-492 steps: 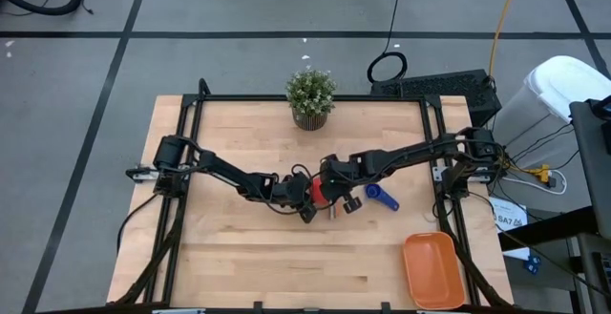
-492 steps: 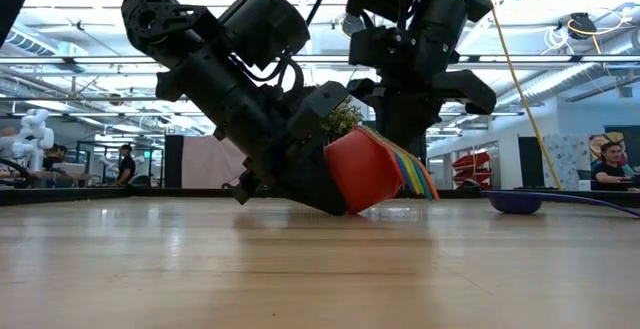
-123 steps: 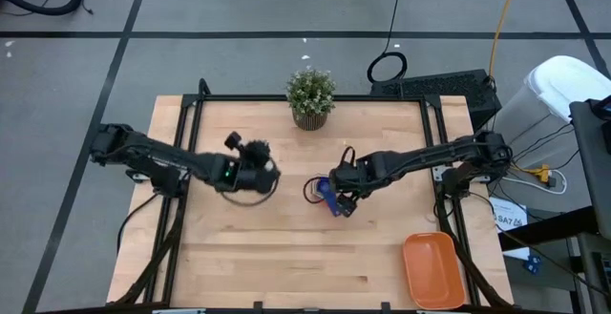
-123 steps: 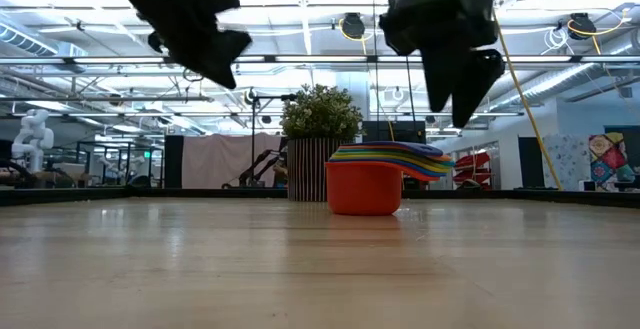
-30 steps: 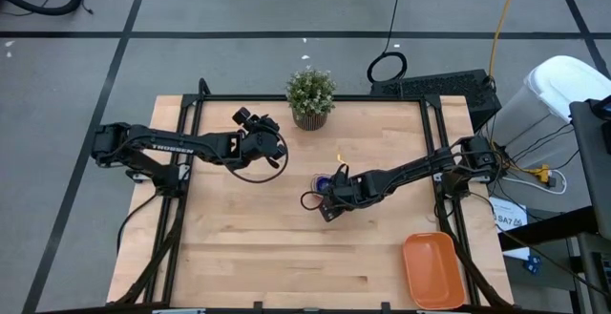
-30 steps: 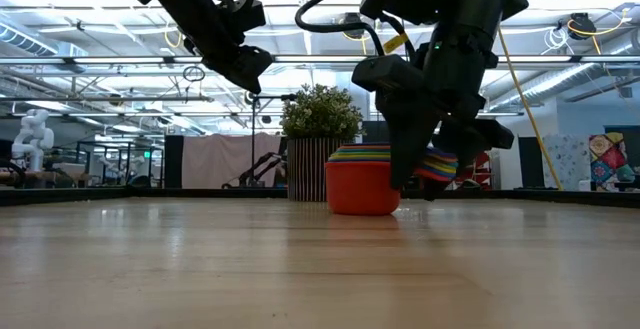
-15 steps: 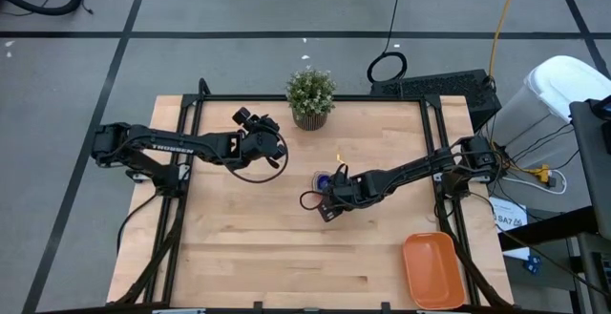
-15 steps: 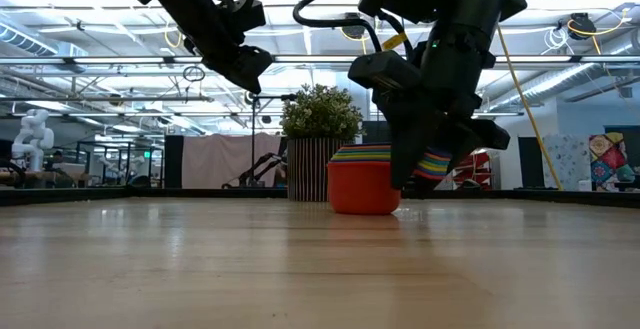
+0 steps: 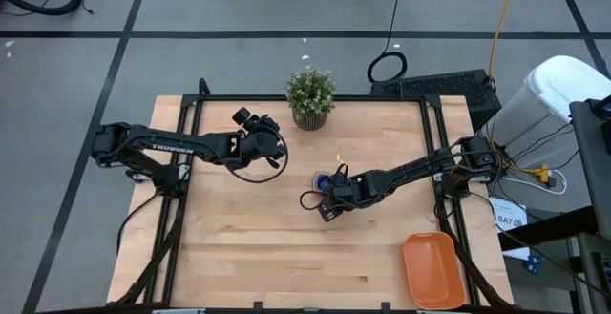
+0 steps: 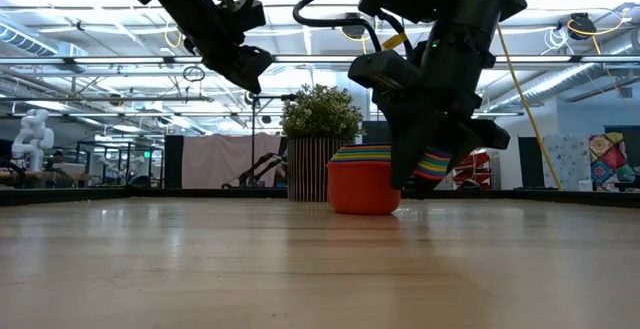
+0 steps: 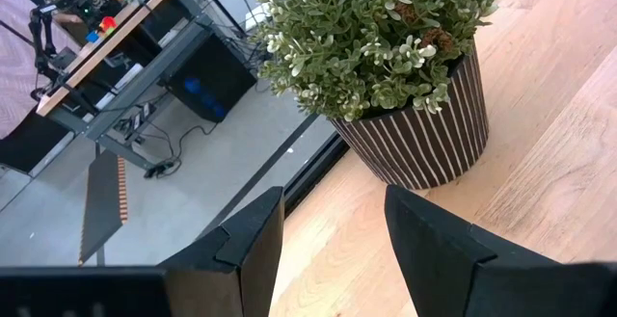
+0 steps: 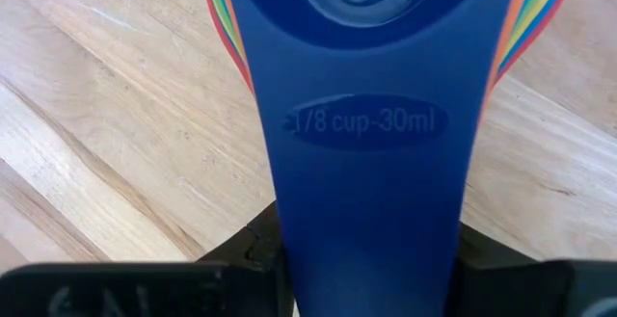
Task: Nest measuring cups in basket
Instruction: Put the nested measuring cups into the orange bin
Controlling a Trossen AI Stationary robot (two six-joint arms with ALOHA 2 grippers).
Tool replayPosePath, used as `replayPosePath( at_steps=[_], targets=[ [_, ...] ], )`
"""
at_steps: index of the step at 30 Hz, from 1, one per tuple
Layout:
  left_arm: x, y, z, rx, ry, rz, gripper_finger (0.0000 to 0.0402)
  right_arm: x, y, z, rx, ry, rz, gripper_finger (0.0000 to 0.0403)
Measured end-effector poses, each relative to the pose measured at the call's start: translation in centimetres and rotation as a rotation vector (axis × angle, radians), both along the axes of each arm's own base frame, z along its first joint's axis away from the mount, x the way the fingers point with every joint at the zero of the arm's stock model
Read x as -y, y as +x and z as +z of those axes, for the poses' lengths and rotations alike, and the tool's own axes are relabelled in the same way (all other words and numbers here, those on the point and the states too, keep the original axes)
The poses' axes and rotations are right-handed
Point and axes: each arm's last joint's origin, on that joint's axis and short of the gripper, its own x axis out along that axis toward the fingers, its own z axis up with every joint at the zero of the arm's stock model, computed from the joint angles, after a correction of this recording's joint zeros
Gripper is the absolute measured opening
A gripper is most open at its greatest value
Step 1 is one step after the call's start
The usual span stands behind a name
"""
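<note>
Here my right gripper (image 9: 327,198) sat at frame centre, pinching the stacked handles of the measuring cups (image 10: 365,177), nested and resting on the table (image 9: 248,247). I judged the nesting nearly done: next, settle the blue cup on the stack and let go. My left gripper (image 9: 250,122) hung half-spread, empty, near the plant (image 9: 310,95).

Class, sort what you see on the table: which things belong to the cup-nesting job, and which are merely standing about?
Belong to the job:
- stack of measuring cups, handles between the right gripper's jaws
- orange basket, at the table's near right corner

Standing about:
- potted plant
- left gripper, idle near the plant
</note>
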Motion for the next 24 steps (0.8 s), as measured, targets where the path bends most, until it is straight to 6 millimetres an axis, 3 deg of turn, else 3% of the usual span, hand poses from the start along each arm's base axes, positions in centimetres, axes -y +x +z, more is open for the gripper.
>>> replayPosePath(
  at_steps=[24],
  targets=[
    [0.00, 0.00, 0.00, -0.001, 0.000, 0.000, 0.0186, -0.35, -0.10, -0.01, -0.005, 0.012, -0.012, 0.0117]
  ],
)
